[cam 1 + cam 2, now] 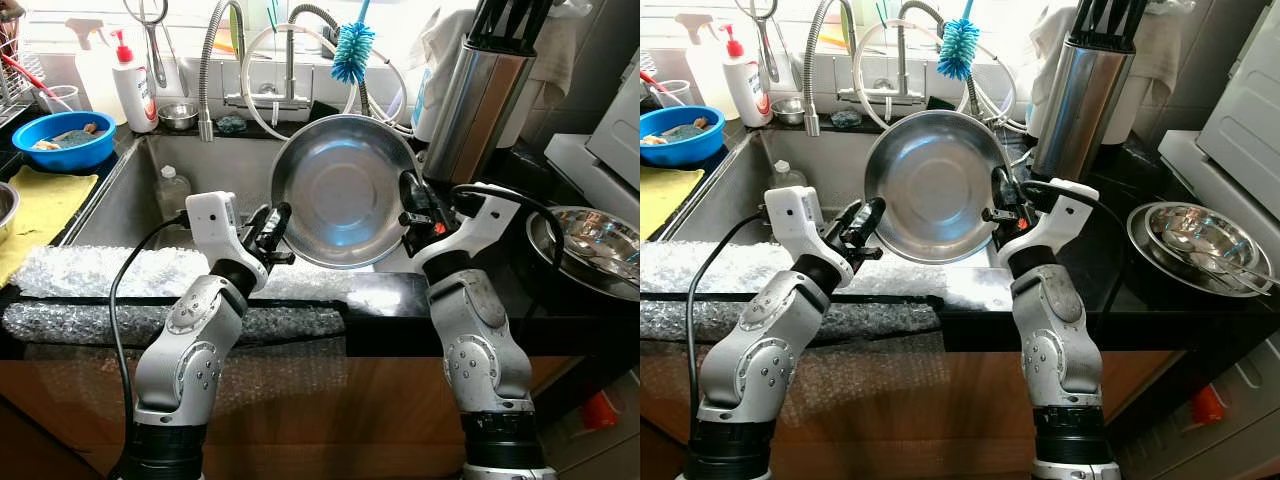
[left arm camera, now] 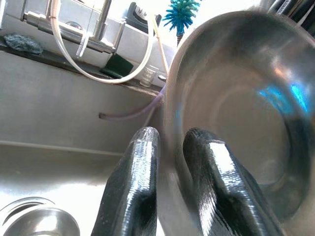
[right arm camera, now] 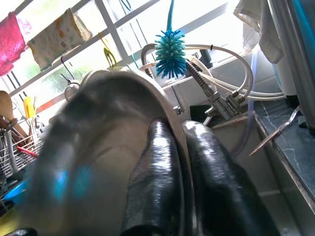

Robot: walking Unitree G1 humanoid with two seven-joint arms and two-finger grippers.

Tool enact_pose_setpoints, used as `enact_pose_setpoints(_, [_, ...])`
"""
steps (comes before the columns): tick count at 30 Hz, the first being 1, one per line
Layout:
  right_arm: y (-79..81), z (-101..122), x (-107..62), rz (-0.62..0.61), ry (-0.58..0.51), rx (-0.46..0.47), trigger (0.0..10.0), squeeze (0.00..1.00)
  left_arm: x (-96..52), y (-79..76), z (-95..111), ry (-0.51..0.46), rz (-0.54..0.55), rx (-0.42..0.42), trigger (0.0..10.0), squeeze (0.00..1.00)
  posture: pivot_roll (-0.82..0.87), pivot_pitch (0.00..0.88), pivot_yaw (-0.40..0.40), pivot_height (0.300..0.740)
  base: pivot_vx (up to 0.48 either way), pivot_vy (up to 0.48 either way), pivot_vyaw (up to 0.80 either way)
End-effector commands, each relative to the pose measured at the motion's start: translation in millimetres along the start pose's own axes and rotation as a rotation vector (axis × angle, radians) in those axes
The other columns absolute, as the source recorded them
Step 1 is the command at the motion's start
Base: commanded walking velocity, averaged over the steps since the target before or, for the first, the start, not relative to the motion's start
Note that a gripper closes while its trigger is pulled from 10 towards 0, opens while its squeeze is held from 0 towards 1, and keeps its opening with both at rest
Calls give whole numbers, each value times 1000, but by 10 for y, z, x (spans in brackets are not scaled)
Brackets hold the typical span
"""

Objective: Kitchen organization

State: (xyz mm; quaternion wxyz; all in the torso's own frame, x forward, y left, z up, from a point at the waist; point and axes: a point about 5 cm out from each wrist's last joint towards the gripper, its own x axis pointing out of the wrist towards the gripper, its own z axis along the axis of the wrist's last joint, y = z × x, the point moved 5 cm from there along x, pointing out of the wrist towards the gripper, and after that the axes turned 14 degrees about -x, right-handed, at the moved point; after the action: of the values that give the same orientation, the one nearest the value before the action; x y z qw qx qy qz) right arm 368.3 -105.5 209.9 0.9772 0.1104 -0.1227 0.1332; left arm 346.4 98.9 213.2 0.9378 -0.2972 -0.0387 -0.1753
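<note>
Steel bowl (image 1: 343, 190) hangs over sink, rim pinched by right end effector, left end effector (image 1: 277, 228) open around it.

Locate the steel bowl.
The steel bowl is held tilted above the sink, its rim pinched by the right gripper, the left gripper open around it.

I see open sink (image 1: 130, 200) below the held bowl (image 1: 343, 190); the faucet (image 1: 215, 60) and brush (image 1: 352, 50) crowd behind it, the steel canister (image 1: 475, 100) blocks my right.
</note>
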Motion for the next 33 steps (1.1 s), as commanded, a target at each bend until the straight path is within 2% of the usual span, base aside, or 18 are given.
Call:
enact_pose_setpoints(1, [-3, 57, 33, -1, -15, -9, 10000, 1000, 20, -36, 28, -10, -10, 8, 0, 0, -71, 0, -82, 740, 0, 0, 0])
enact_pose_setpoints(21, [70, 75, 52, 36, -23, -4, 10000, 1000, 27, -33, 35, -19, -5, 5, 0, 0, -70, 0, -84, 740, 0, 0, 0])
enact_pose_setpoints(22, [82, 84, 56, 42, -26, -8, 10000, 651, 26, -30, 36, -20, -2, 5, 0, 0, -70, 0, -84, 740, 0, 0, 0])
enact_pose_setpoints(24, [84, 86, 56, 43, -26, -9, 10000, 651, 26, -29, 36, -21, -1, 5, 0, 0, -70, 0, -84, 740, 0, 0, 0])
enact_pose_setpoints(25, [144, 199, 73, 70, -72, 8, 10000, 0, 29, -16, 43, -27, 10, 6, 0, 0, -70, 0, -85, 740, 0, 0, 0])
enact_pose_setpoints(26, [231, 312, 82, 112, -114, 27, 10000, 0, 32, -9, 44, -30, 17, 7, 0, 0, -71, 0, -83, 740, 0, 0, 0])
enact_pose_setpoints(27, [231, 312, 82, 112, -114, 27, 10000, 0, 32, -9, 44, -30, 17, 7, 0, 0, -71, 0, -83, 740, 0, 0, 0])
enact_pose_setpoints(28, [354, 398, 80, 174, -142, 33, 10000, 0, 33, -7, 39, -31, 20, 7, 0, 0, -74, 0, -84, 740, 0, 0, 0])
enact_pose_setpoints(29, [397, 423, 77, 195, -151, 33, 10000, 0, 32, -7, 38, -31, 21, 6, 0, 0, -74, 0, -84, 740, 0, 0, 0])
enact_pose_setpoints(33, [433, 474, 85, 200, -168, 13, 10000, 0, 34, -7, 37, -32, 24, 5, 0, 0, -72, 1, -85, 740, 0, 0, 0])
